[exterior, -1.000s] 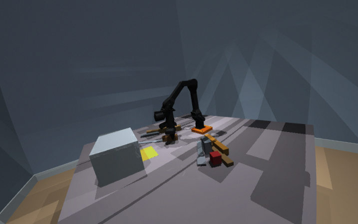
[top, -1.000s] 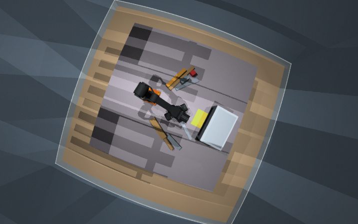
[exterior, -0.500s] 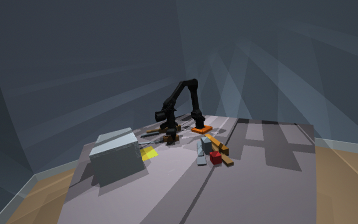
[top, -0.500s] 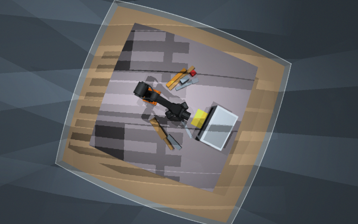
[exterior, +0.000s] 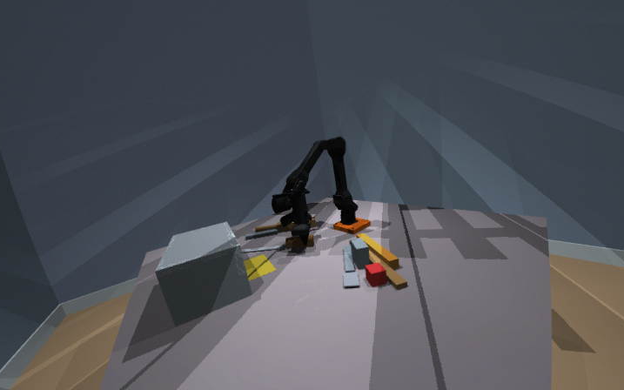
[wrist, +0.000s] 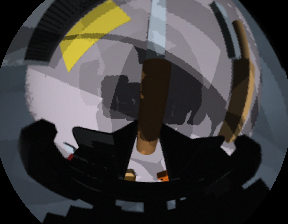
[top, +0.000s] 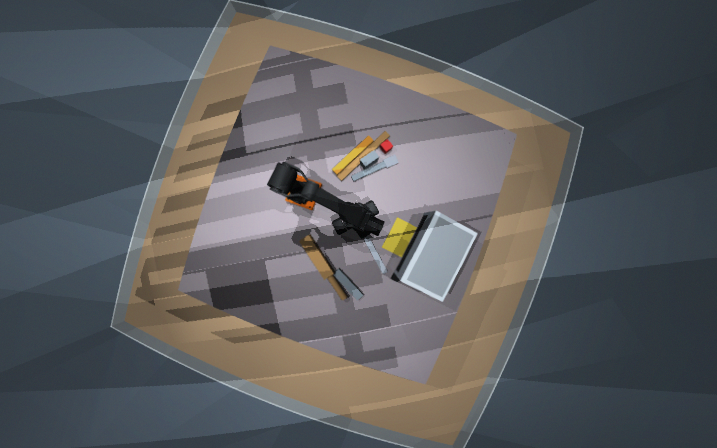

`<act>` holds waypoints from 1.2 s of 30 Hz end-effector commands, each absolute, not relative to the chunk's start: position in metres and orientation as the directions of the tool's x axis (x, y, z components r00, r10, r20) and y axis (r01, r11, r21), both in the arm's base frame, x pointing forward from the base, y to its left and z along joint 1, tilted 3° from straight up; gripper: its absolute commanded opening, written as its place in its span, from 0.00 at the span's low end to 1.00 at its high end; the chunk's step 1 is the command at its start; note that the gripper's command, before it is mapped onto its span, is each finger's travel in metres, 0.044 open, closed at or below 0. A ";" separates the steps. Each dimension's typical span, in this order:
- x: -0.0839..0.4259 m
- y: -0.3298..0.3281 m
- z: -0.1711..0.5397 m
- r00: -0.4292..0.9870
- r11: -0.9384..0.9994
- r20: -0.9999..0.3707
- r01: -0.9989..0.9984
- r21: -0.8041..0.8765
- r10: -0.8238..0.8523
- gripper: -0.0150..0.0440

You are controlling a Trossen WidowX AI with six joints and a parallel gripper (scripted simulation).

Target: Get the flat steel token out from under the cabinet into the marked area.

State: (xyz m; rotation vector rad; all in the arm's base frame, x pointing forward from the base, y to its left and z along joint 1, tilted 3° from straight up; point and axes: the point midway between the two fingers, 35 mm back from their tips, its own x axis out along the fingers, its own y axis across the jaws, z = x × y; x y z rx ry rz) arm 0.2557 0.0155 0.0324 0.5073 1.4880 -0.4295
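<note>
1. Streaks of light and shadow cross the grey table (top: 439, 166) (exterior: 304, 329) around the cabinet (top: 441, 256) (exterior: 207, 280); from above, left to right:
2. The arm's orange base (top: 300, 205) (exterior: 352, 225) stands well apart from the cabinet, facing its slotted front.
3. A wooden bar (top: 316, 258) (exterior: 268, 227) and a dark grey bar (top: 349, 283) (exterior: 261, 234) lie off the cabinet's front, probably unneeded spares.
4. Before the cabinet, the claw (top: 363, 228) (exterior: 299, 237) (wrist: 148, 123) pinches a brown handle (wrist: 155, 95) (exterior: 292, 242); its pale blade (top: 376, 257) (exterior: 263, 250) (wrist: 157, 30) points towards the cabinet's front corner, presumably because the gap beneath suits only something thin.
5. A yellow bar (top: 352, 155) (exterior: 379, 250), grey block (top: 369, 159) (exterior: 360, 254) and red cube (top: 386, 145) (exterior: 375, 274) sit well aside from the cabinet, likely out of the blade's way.
6. The yellow patch (top: 397, 233) (exterior: 259, 266) (wrist: 90, 35), before the cabinet, is the goal. No token can be made out; it is presumably underneath the cabinet. Sweeping it out seems next; a crooked entry could knock the cabinet.
</note>
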 end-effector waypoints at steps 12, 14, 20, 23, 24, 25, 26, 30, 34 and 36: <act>0.255 0.031 0.034 0.047 0.825 -0.998 0.563 0.060 0.041 0.25; 0.255 0.033 0.034 0.047 0.825 -0.998 0.563 0.060 0.041 0.25; 0.254 0.039 0.034 0.047 0.824 -0.998 0.563 0.061 0.041 0.25; 0.254 0.042 0.034 0.047 0.824 -0.998 0.563 0.061 0.042 0.25; 0.254 0.043 0.034 0.047 0.824 -0.998 0.563 0.061 0.042 0.25; 0.254 0.044 0.034 0.047 0.824 -0.998 0.563 0.061 0.042 0.25; 0.254 0.045 0.034 0.047 0.824 -0.998 0.563 0.061 0.042 0.25; 0.253 0.049 0.034 0.047 0.824 -0.998 0.563 0.061 0.042 0.25; 0.253 0.053 0.035 0.047 0.824 -0.998 0.563 0.062 0.042 0.25; 0.253 0.055 0.035 0.047 0.824 -0.998 0.563 0.062 0.043 0.25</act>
